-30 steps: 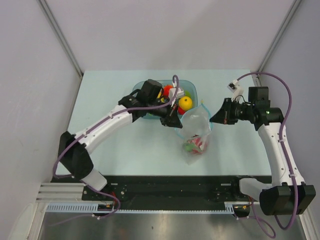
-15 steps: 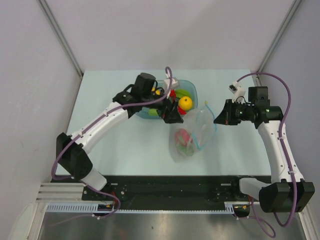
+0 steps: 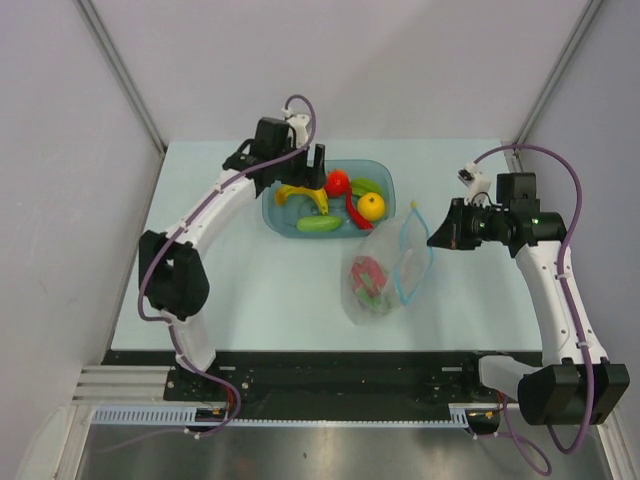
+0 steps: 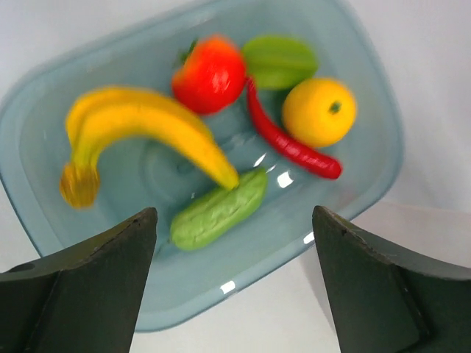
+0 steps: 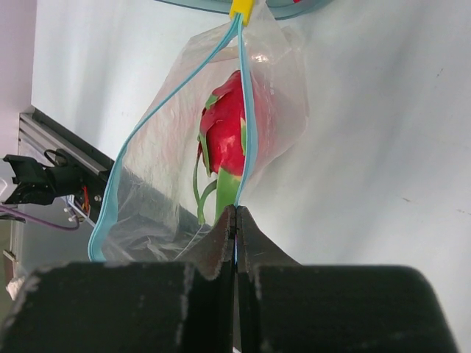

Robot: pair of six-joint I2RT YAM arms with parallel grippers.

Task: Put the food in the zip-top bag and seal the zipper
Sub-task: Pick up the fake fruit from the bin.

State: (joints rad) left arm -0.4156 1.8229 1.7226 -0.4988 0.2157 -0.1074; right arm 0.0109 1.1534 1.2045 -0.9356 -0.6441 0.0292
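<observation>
I work in a robot lab cell: bare grey walls [image 3: 330, 60] on metal struts [image 3: 120, 75] box in my pale table [image 3: 250, 290], my bases [image 3: 560, 395] sit on a black rail [image 3: 350, 375], cables [image 3: 560, 165] trail loose, and the food [image 3: 371, 206] is toy.

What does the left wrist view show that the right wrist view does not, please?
Only the left wrist view shows the open left hand over the banana, tomato, starfruit, citrus, chili and green vegetable. Only the right wrist view shows the right hand shut on the mouth edge of the zip-top bag, its blue zipper open, with the dragon fruit inside. Both show the pale table and the tray, though the right wrist view catches just a sliver of its rim.
</observation>
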